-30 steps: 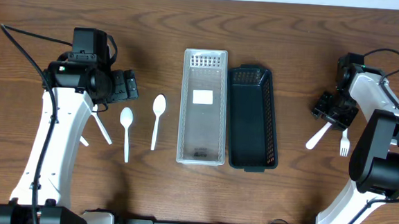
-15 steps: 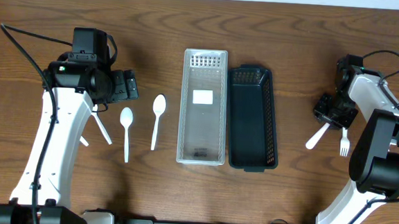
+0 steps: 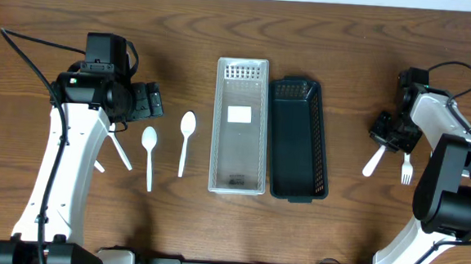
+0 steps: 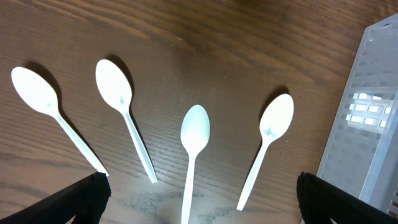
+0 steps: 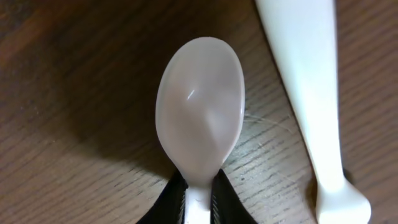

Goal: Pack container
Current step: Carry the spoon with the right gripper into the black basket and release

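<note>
left gripper (image 3: pixel 154 102) jaws apart over loose spoons (image 4: pixel 194 134) | clear container (image 3: pixel 240 161) mid-table, long axis front-to-back, black basket (image 3: pixel 299 140) just beside | right gripper (image 5: pixel 198 196) clamped on spoon (image 5: pixel 200 118) neck, container well apart to its left

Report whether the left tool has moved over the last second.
No. The left tool sits in the same spot, with the same gap to the left of the clear tray as a second ago.
</note>
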Tool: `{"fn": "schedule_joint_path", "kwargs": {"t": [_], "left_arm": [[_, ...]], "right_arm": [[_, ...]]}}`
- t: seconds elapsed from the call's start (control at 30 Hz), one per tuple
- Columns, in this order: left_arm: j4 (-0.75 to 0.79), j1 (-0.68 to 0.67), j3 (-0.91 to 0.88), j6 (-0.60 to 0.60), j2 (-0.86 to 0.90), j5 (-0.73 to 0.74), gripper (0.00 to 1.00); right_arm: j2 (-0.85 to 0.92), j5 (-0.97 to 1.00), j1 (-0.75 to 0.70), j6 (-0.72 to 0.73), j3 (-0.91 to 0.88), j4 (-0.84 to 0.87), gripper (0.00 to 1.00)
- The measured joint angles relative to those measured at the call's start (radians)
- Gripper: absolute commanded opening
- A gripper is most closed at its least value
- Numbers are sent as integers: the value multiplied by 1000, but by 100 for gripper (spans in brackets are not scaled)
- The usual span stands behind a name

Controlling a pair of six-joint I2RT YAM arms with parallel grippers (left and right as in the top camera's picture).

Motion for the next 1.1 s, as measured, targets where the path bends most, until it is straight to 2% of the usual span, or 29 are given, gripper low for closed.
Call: {"fn": "schedule_joint_path", "kwargs": {"t": [0.2,0.4,0.67,0.77,0.87,1.1], "left_arm": [[0,0,0,0,0,0,98],[0,0,0,0,0,0,98],[0,0,0,0,0,0,98],[0,0,0,0,0,0,98],[0,0,0,0,0,0,98],[0,0,0,0,0,0,98]], "right_arm": [[-1,8,8,3,1,-10,1],[-3,14,69,-13,58,-103,1],[-156,15,293,-78,349,-241,1],[-212,13,383,-87,404,-253,2],[-225,-1,457,-90,410,-257,1],[-137,-29,560,-76,332,-230,2]]}}
